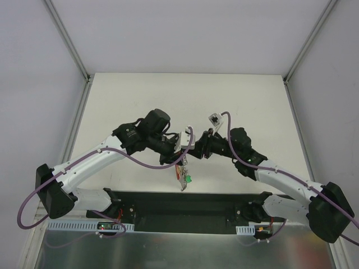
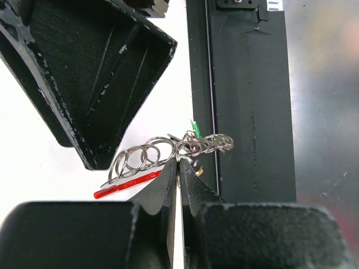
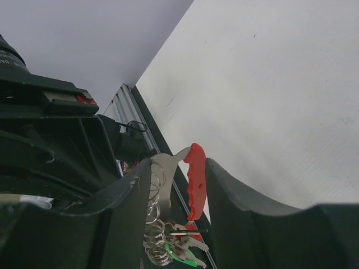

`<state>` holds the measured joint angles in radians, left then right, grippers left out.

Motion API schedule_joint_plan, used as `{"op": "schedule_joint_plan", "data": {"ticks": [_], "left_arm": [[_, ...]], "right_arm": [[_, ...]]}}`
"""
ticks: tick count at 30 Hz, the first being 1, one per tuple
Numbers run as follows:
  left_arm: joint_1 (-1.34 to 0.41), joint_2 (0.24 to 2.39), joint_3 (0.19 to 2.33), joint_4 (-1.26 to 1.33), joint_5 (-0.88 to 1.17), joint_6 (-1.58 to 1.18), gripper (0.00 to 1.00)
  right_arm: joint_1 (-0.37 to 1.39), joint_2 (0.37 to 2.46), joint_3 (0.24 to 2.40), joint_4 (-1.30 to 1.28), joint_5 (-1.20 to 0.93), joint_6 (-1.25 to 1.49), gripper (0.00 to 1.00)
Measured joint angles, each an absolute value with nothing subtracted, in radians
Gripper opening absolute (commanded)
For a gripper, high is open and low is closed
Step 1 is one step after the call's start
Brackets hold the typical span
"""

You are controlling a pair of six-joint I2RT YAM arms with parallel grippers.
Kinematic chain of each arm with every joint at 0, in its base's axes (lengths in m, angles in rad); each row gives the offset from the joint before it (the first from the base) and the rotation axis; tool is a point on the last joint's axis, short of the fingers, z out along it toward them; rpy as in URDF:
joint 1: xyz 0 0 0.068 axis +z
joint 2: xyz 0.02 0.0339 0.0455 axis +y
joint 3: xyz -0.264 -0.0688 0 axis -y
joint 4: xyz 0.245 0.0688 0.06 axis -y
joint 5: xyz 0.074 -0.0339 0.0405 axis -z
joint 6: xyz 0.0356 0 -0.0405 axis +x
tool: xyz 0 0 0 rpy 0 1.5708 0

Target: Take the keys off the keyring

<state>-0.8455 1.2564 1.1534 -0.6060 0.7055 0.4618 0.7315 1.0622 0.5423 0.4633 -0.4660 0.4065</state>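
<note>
Both arms meet mid-air over the white table (image 1: pixel 140 101), just ahead of the black base plate (image 1: pixel 185 204). The left gripper (image 1: pixel 178 150) has its fingers pressed together, tips meeting on the keyring (image 2: pixel 207 144), clamped on the wire. From the left wrist the keyring reads as a short chain of silvery wire loops lying roughly level across the fingertips (image 2: pixel 173 175), with one end fanned out to the left and the other bunched tight to the right. The keys (image 1: pixel 183 176) hang from it below the two grippers, off the table. The red key (image 2: pixel 126 186) shows edge-on, sticking out left of the left gripper (image 2: pixel 179 165), and the green key (image 2: pixel 196 129) pokes up just behind the loops. The right gripper (image 1: pixel 196 148) comes in from the opposite side, nose to nose with the left one. In the right wrist view its fingers (image 3: pixel 247 218) stand part-way apart and straddle the red key (image 3: pixel 196 185), whose red head sits against one finger and whose metal part is by the other. Can't tell whether the right gripper (image 3: pixel 178 168) is actually pinching it or just bracketing it. The green key (image 3: pixel 182 256) and the loops dangle lower in that gap.
</note>
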Motion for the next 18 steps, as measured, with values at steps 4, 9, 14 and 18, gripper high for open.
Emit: {"op": "schedule_joint_plan", "data": {"ticks": [4,9,14,18], "left_arm": [[-0.846,1.256,1.153,-0.606,0.698,0.466,0.00],[-0.857,1.256,1.153,-0.605,0.691,0.469,0.00],[-0.859,1.253,1.141,-0.607,0.658,0.483,0.00],[-0.859,1.239,1.129,-0.612,0.611,0.490,0.00]], "right_arm": [[0.745,1.088,0.575,0.453,-0.482,0.416,0.46],[0.752,1.135,0.619,0.422,-0.486,0.420,0.42],[0.752,1.180,0.619,0.377,-0.469,0.431,0.37],[0.751,1.207,0.618,0.332,-0.433,0.440,0.37]]}}
